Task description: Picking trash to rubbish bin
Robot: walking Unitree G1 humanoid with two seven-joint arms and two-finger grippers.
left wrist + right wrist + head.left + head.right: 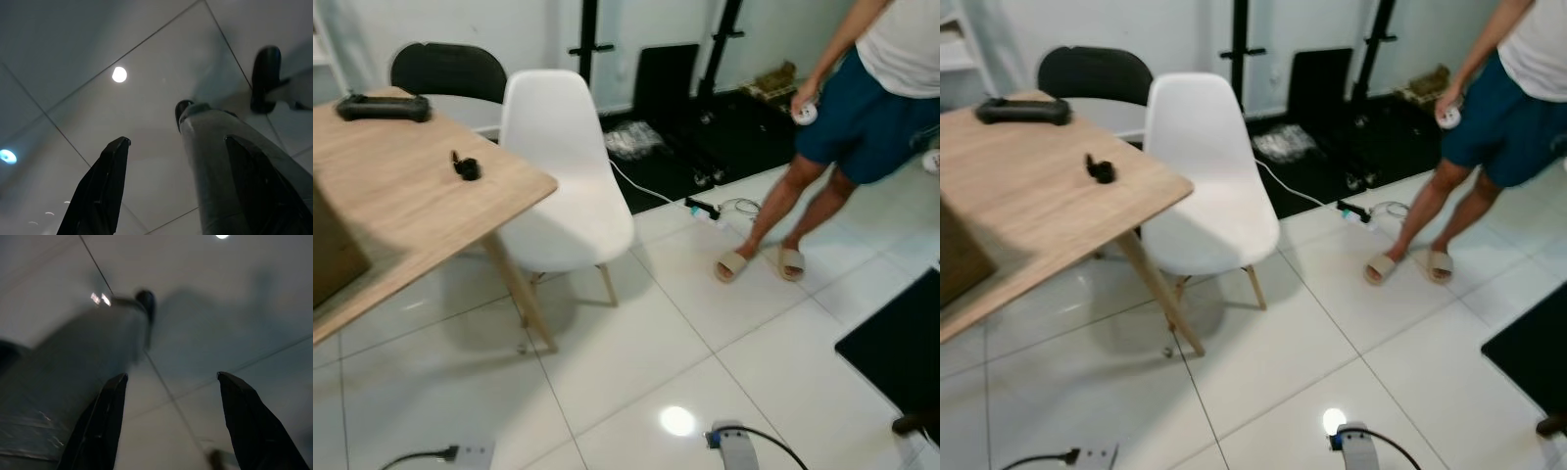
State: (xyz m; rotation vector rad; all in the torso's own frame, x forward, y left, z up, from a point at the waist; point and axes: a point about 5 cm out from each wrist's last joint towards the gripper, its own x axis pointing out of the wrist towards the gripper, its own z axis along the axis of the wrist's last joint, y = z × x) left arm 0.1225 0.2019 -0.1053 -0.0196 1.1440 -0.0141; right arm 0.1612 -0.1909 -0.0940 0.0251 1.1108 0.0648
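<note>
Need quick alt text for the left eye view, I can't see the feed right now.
A white chair stands at a wooden table on white floor tiles. A small black object lies on the table. A person in sandals stands to the right.

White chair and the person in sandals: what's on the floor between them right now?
Between the white chair and the person, mostly bare white tile. Farther back, a white cable leads to a black plug at the dark mat's edge, as the left eye view shows.

Head stereo pair aimed forward and down from above the white chair (563,171), wooden table (401,186) and tiled floor (636,352) shared, wrist views pointed close at the floor below the grippers.
</note>
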